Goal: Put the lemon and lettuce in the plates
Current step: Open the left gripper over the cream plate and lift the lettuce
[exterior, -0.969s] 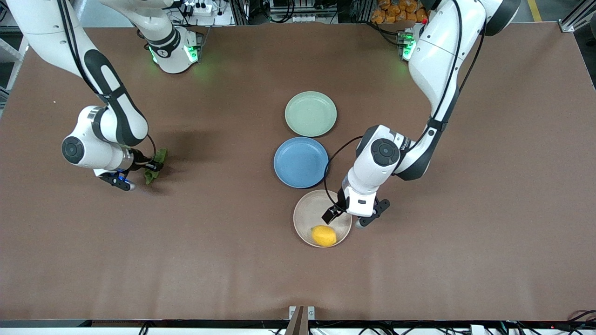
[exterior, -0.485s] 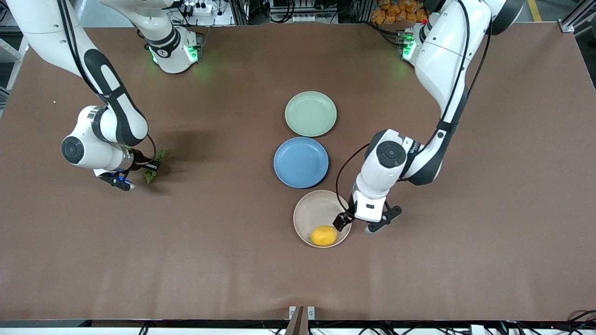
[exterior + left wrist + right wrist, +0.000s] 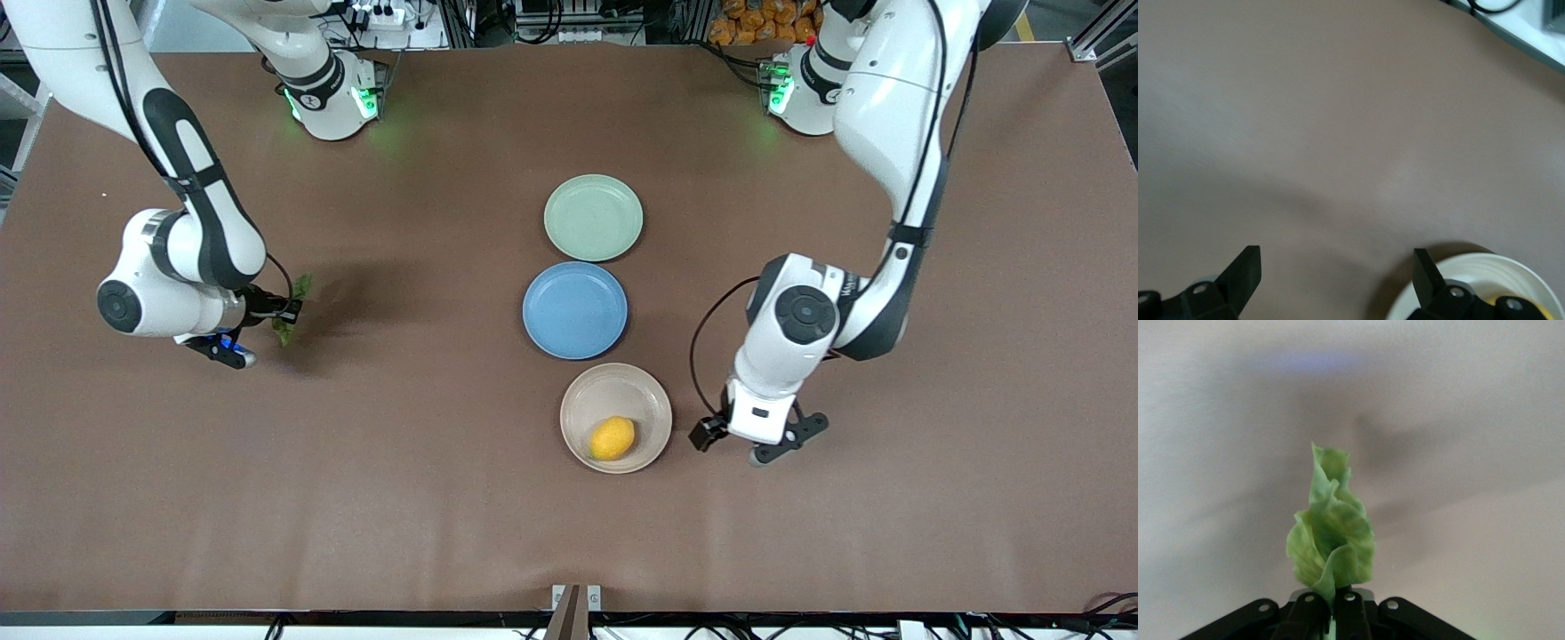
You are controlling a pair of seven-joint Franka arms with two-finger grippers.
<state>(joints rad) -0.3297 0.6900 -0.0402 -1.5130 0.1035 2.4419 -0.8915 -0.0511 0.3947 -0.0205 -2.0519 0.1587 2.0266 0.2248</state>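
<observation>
Lettuce (image 3: 1331,533) pinched in right pincer (image 3: 1333,613), seemingly aloft.

**What the views left unseen**

In the left wrist view the beige plate (image 3: 1485,273) was cut off by the picture's edge, only part of its rim and bowl showing. The lemon (image 3: 1531,311) appeared as a yellow sliver, mostly covered by a finger of the left gripper (image 3: 1335,283), whose body lay out of frame. In the right wrist view the lower end of the lettuce (image 3: 1331,543) was hidden where the right gripper (image 3: 1331,613) pinched it, and the table below was blurred. From the front, the right arm's wrist covered most of that leaf (image 3: 292,311).
</observation>
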